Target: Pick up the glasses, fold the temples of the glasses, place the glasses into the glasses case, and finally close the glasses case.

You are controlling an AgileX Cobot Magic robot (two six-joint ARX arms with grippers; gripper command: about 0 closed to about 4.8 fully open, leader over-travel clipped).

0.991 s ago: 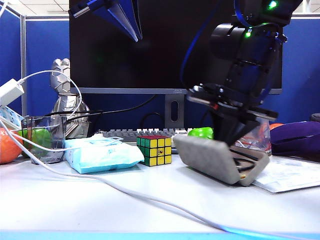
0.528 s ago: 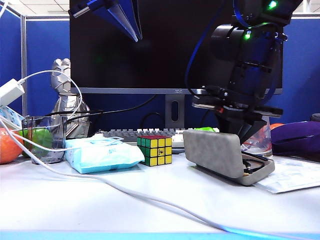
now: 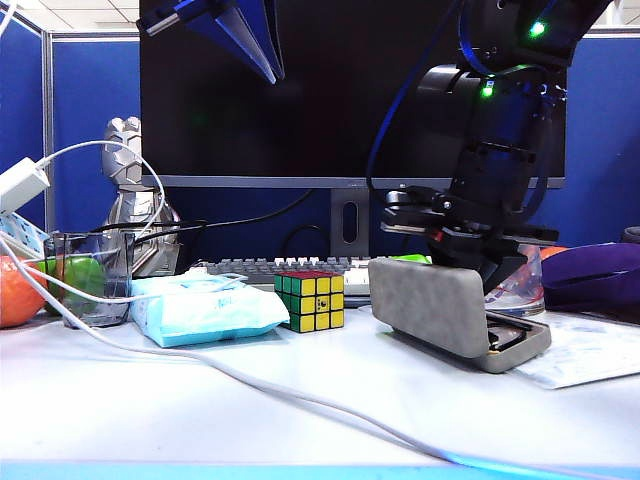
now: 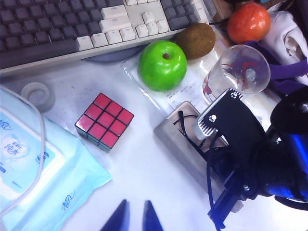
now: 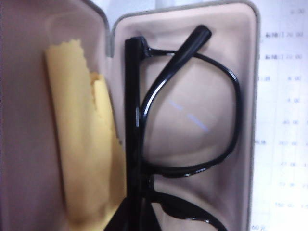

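glasses lying folded in glasses case tray, long axis along case | lid standing ajar, leaning twd cube side | right gripper w/ fingers together down low right behind lid, nearer arm | left gripper slightly parted, holding nothing, up high, well apart

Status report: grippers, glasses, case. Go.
Right gripper shut, behind case lid. Left gripper raised, idle. Glasses folded inside case; lid half open. Nothing blocking.
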